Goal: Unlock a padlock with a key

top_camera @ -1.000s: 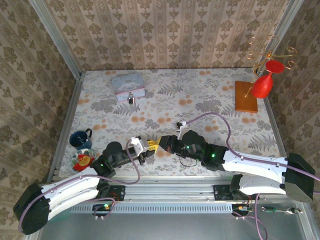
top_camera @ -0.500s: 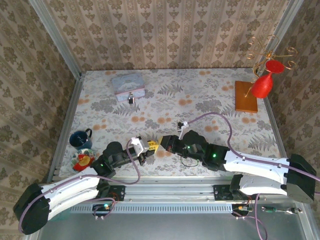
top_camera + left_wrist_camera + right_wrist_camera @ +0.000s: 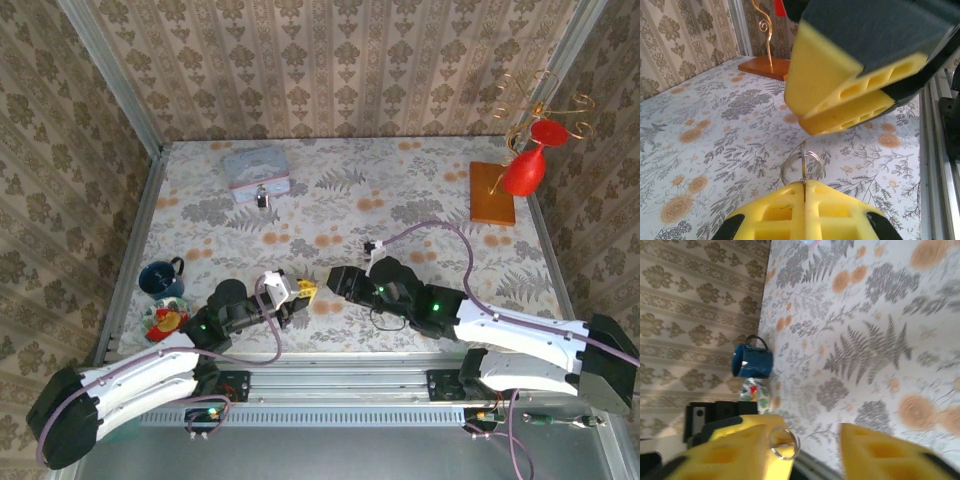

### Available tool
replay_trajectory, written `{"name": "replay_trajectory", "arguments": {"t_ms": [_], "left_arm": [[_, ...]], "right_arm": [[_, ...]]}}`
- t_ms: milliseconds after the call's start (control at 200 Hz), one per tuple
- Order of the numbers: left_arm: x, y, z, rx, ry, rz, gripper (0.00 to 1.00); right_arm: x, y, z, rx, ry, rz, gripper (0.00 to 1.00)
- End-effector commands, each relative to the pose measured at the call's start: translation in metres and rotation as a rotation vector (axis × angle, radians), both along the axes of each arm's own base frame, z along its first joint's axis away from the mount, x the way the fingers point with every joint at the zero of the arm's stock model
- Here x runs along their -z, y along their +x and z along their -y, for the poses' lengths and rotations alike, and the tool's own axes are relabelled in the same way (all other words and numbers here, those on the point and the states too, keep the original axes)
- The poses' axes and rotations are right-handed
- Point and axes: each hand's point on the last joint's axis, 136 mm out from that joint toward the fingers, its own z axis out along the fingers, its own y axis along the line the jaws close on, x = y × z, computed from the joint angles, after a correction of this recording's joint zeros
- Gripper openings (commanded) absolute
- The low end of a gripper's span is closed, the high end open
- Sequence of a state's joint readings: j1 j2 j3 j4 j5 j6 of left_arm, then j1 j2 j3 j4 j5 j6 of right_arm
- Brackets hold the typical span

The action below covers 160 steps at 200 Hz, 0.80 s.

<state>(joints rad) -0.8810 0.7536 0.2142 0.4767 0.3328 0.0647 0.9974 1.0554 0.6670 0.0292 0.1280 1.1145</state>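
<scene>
The right gripper (image 3: 815, 440) is now standing with its yellow foam pads (image 3: 875, 452) spread apart, a clear gap showing between them, where a moment ago they were pressed together; it is gripping nothing. Facing it tip to tip, the left gripper (image 3: 804, 189) is still pinching tight on a thin silver key with a wire ring (image 3: 803, 165). The tiny dark padlock with the silver shackle (image 3: 262, 198) is lying well apart at the far side of the table, just in front of the pale pastel rectangular tin (image 3: 256, 168).
</scene>
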Motion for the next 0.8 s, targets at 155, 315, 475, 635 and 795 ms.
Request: {"name": "replay_trajectory", "arguments": {"t_ms": [155, 315, 475, 635, 795], "left_arm": [[0.000, 0.004, 0.009, 0.019, 0.125, -0.089, 0.00], [0.020, 0.000, 0.020, 0.074, 0.203, -0.110, 0.00], [0.029, -0.015, 0.027, 0.170, 0.211, -0.103, 0.00], [0.035, -0.032, 0.033, 0.264, 0.215, -0.105, 0.00], [0.046, -0.049, 0.041, 0.344, 0.262, -0.115, 0.00]], "right_arm": [[-0.016, 0.001, 0.060, -0.093, -0.391, 0.428, 0.74], [0.001, -0.024, 0.056, -0.294, -0.442, 0.644, 0.74], [0.014, -0.049, 0.043, -0.482, -0.426, 0.729, 0.70], [0.023, -0.064, 0.030, -0.592, -0.379, 0.770, 0.66], [0.029, -0.073, 0.021, -0.675, -0.355, 0.779, 0.63]]}}
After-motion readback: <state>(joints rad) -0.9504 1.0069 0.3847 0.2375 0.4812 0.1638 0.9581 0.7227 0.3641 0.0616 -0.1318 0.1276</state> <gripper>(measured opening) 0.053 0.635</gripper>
